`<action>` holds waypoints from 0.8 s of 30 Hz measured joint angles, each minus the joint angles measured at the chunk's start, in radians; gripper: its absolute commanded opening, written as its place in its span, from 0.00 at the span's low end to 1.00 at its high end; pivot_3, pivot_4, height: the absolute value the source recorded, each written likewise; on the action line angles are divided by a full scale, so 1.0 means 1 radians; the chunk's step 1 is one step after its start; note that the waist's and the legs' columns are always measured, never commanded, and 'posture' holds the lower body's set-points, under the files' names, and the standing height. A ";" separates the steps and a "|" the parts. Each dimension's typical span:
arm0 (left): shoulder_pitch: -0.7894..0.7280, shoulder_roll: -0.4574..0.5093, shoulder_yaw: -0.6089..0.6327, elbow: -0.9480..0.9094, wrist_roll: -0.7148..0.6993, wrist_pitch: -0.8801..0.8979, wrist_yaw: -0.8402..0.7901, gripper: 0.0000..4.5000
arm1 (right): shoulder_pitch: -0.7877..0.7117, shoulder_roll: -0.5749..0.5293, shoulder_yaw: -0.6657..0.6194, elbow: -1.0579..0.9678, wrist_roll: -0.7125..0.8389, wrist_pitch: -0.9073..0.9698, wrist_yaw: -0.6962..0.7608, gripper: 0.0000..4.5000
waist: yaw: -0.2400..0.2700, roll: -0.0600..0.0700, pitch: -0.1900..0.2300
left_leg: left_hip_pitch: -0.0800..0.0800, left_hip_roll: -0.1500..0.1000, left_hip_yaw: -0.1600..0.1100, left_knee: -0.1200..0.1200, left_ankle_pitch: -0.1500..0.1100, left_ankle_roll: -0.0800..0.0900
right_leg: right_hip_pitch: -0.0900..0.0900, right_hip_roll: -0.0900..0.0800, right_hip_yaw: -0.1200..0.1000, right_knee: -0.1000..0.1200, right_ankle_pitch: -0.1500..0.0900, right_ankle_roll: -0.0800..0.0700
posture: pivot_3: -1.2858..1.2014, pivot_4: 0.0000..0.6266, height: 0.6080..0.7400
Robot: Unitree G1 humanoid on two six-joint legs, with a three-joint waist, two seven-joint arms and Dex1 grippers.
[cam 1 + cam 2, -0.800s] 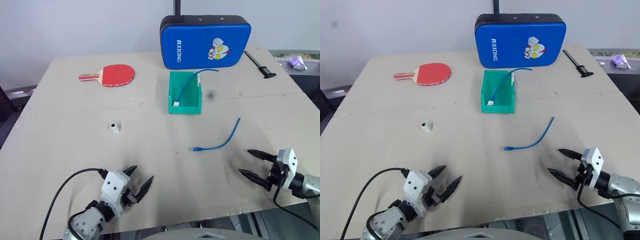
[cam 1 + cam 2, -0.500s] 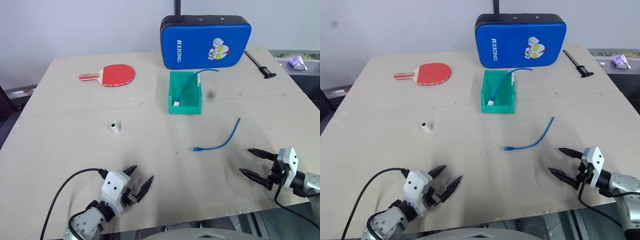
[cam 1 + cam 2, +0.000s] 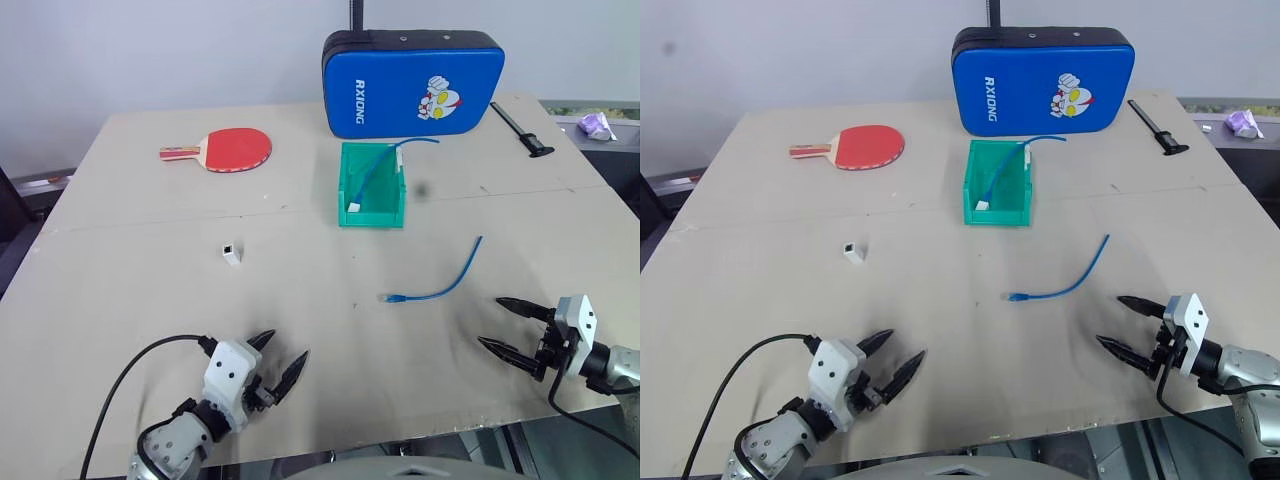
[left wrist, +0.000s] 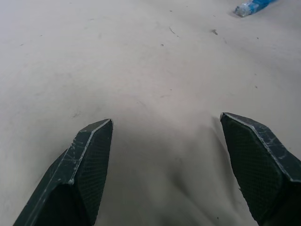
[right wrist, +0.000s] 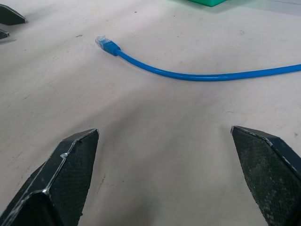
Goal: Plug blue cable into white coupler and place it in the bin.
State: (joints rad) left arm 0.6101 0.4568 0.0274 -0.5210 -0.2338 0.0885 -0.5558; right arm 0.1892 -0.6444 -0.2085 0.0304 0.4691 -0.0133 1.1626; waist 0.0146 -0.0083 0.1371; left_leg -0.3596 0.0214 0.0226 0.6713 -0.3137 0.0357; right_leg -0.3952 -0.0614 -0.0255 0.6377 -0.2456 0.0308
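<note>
The blue cable (image 3: pixel 440 283) lies loose in a gentle curve on the table, right of centre, its clear plug (image 5: pixel 102 43) pointing left. The white coupler (image 3: pixel 231 253) stands alone left of centre. The green bin (image 3: pixel 371 217) sits farther back, and another blue cord with a white end piece rests inside it. My left gripper (image 3: pixel 287 345) is open near the front edge, well short of the coupler. My right gripper (image 3: pixel 491 321) is open too, just right of and nearer than the cable, holding nothing.
A red table-tennis paddle (image 3: pixel 232 149) lies at the back left. A blue padded case (image 3: pixel 412 68) stands behind the bin. A black tool (image 3: pixel 520 130) lies at the back right. The table's front edge runs just under both grippers.
</note>
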 measured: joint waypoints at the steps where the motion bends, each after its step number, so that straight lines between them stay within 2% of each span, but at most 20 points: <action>1: -0.006 0.021 -0.001 -0.002 -0.003 0.008 -0.017 0.83 | 0.000 0.000 0.000 0.000 0.000 0.000 0.000 0.99 | 0.000 0.000 0.000 | 0.000 0.000 0.000 0.000 0.000 0.000 | 0.000 0.000 0.000 0.000 0.000 0.000 | 0.52 0.24 1.00; 6: -0.084 0.176 -0.008 -0.026 -0.029 0.084 -0.146 0.83 | 0.015 -0.003 -0.003 -0.026 0.025 0.011 0.019 0.99 | 0.003 0.001 0.001 | 0.000 0.000 -0.001 0.000 0.000 0.000 | 0.000 0.001 -0.002 0.000 0.000 0.000 | 0.52 0.24 1.00; 8: -0.217 0.261 -0.040 -0.020 -0.040 0.144 -0.227 0.83 | 0.056 -0.006 -0.004 -0.077 0.050 0.012 0.047 0.99 | 0.014 0.003 0.002 | -0.001 0.000 -0.003 0.001 0.000 0.000 | 0.000 0.002 -0.004 0.000 0.000 0.000 | 0.52 0.24 1.00; 11: -0.442 0.324 -0.115 -0.012 -0.056 0.226 -0.332 0.83 | 0.114 -0.010 -0.010 -0.156 0.082 0.009 0.071 0.99 | 0.017 0.003 0.002 | 0.000 0.000 -0.001 0.001 0.000 0.000 | 0.000 0.003 -0.003 0.001 0.000 0.000 | 0.52 0.24 1.00; 14: -0.592 0.316 -0.193 0.029 -0.042 0.264 -0.370 0.83 | 0.159 -0.013 -0.034 -0.205 0.104 0.009 0.078 0.99 | 0.007 0.002 0.004 | -0.001 -0.001 0.000 0.001 0.000 0.000 | 0.000 0.003 -0.002 0.001 0.003 0.004 | 0.52 0.24 1.00; 15: -0.733 0.265 -0.260 0.104 -0.019 0.286 -0.390 0.83 | 0.209 -0.020 -0.062 -0.234 0.112 0.002 0.085 0.99 | 0.012 0.001 0.004 | -0.001 -0.003 -0.002 0.002 0.000 0.000 | 0.001 0.003 -0.003 0.000 0.003 0.004 | 0.52 0.24 1.00; 16: -0.745 0.258 -0.264 0.111 -0.016 0.287 -0.390 0.83 | 0.209 -0.021 -0.062 -0.236 0.112 0.002 0.085 0.99 | 0.012 0.001 0.004 | -0.001 -0.003 -0.002 0.002 0.000 0.000 | 0.001 0.003 -0.004 0.000 0.003 0.004 | 0.52 0.24 1.00; 17: -0.866 0.207 -0.326 0.193 0.011 0.297 -0.410 0.83 | 0.244 -0.018 -0.091 -0.272 0.125 -0.005 0.083 0.99 | 0.014 -0.001 0.005 | -0.001 -0.003 -0.002 0.003 0.000 0.000 | 0.001 0.005 -0.003 0.001 0.003 0.004 | 0.52 0.24 1.00; 24: -1.056 0.102 -0.440 0.439 0.069 0.312 -0.470 0.83 | 0.283 0.022 -0.124 -0.325 0.132 -0.013 0.026 0.99 | -0.002 -0.005 0.008 | -0.001 -0.003 -0.006 0.003 0.000 0.000 | -0.001 0.008 0.001 0.002 0.003 0.004 | 0.52 0.24 1.00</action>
State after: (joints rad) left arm -0.4455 0.5587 -0.4129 -0.0822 -0.1652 0.4004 -1.0258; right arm 0.4726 -0.6221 -0.3327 -0.2944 0.6012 -0.0266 1.1883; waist 0.0130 -0.0132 0.1451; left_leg -0.3604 0.0187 0.0167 0.6744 -0.3136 0.0355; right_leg -0.3959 -0.0530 -0.0249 0.6399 -0.2429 0.0350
